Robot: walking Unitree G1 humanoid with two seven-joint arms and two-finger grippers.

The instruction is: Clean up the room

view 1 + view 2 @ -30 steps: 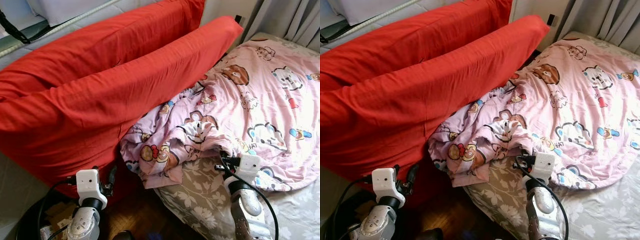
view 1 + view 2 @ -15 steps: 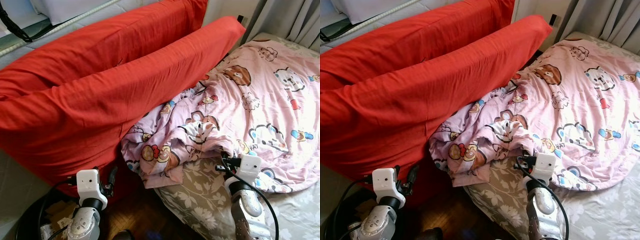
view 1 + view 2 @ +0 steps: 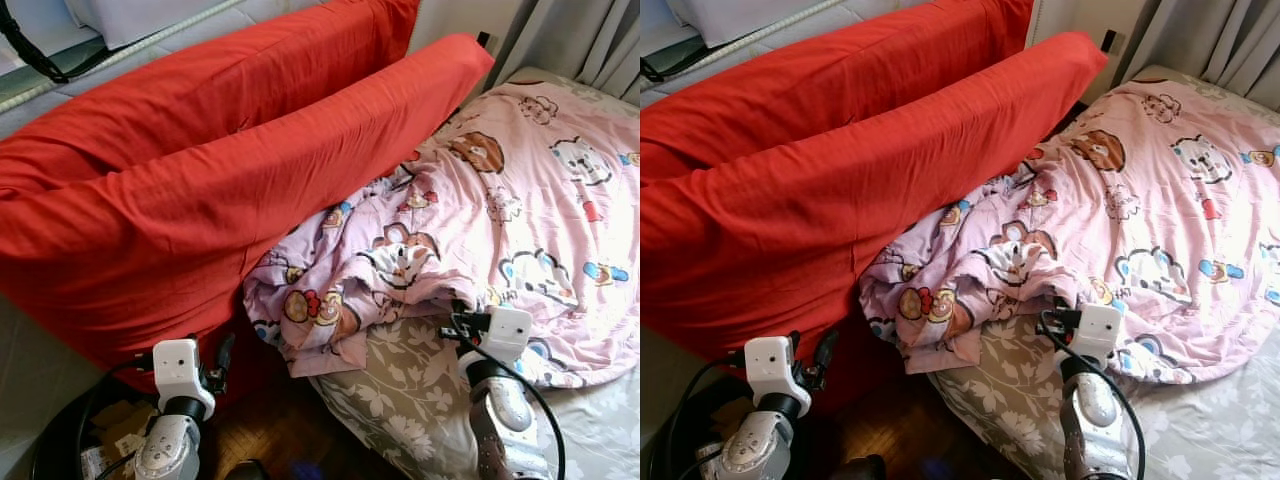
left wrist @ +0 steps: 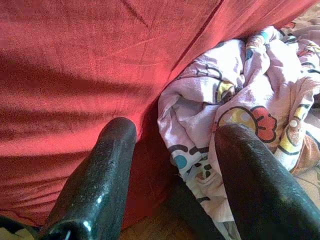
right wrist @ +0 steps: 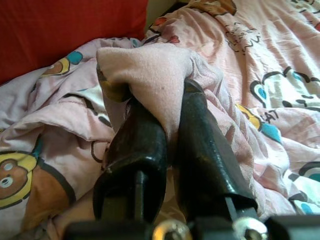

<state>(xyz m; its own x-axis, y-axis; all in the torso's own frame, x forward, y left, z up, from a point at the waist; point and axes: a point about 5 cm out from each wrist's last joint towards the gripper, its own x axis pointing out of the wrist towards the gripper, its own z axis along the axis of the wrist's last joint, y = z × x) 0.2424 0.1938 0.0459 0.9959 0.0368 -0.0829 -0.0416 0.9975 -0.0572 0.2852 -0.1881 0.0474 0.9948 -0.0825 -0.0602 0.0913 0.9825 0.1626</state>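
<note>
The right gripper [image 5: 172, 107] is clamped on a fold of the pink cartoon blanket [image 3: 520, 200], which lies bunched across the middle and right of the frame against the big red cushion [image 3: 230, 190]. That pinch looks thin to me, so a hard tug could slip the cloth free, or drag the heap off the floral mattress [image 3: 400, 400]. The left gripper [image 4: 170, 170], fingers apart, hangs lower left beside the cushion.
</note>
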